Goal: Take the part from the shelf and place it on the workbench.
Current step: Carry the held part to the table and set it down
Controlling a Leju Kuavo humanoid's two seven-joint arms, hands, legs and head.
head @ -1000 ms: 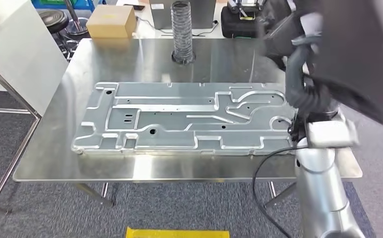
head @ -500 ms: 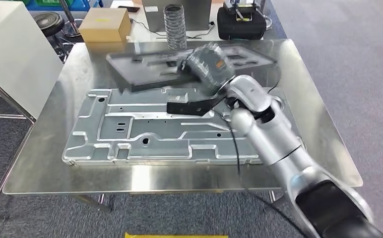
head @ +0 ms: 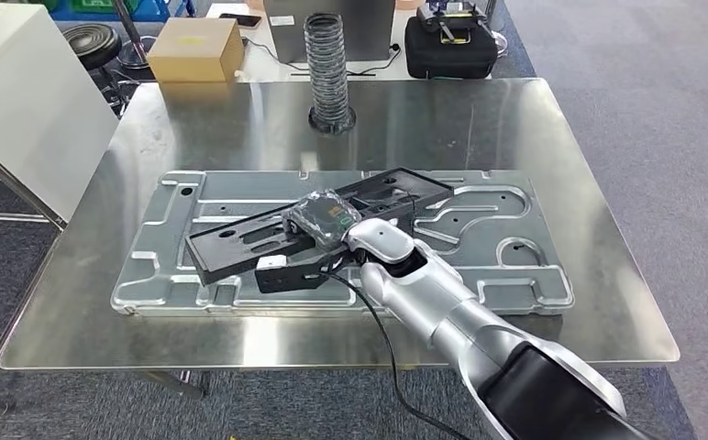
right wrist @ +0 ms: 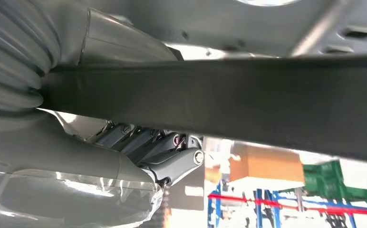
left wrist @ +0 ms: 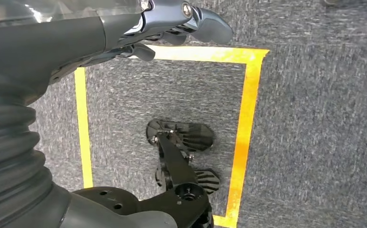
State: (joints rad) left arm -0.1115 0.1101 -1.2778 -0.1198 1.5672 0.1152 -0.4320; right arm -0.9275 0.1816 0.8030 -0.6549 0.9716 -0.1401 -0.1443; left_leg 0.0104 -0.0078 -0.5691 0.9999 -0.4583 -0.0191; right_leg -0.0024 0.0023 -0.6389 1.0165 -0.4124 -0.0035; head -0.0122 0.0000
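Grips the black part (head: 240, 240) with the right hand (head: 321, 218), clamped on its near long side around the middle. In the right wrist view, shows the part (right wrist: 219, 99) as a dark bar, with the fingers (right wrist: 172, 161) curled against one face of it. Half a second ago, held the part up higher and farther back, close to the wire coil (head: 328, 69); now sits low and nearer, slanted across the big silver plate (head: 515, 266) on the bench (head: 598, 302). Hard to say if touching the plate or just above it. Points one end toward the plate's back edge right of the middle and the other end toward the plate's front left corner, both ends inside the plate's edges. Reaches in with the right arm from the front right, lower than before. Leaves bare bench to the right of the plate, a wide strip behind it up to the coil, a strip on the left, and a thin strip along the front edge. Past the back edge, a cardboard box (head: 194, 48) and a black case (head: 449, 46), well apart from the part. Hangs the left hand (left wrist: 172, 23) over the grey floor with yellow tape (left wrist: 246, 118), nothing in it; cannot tell if its fingers are apart or together.
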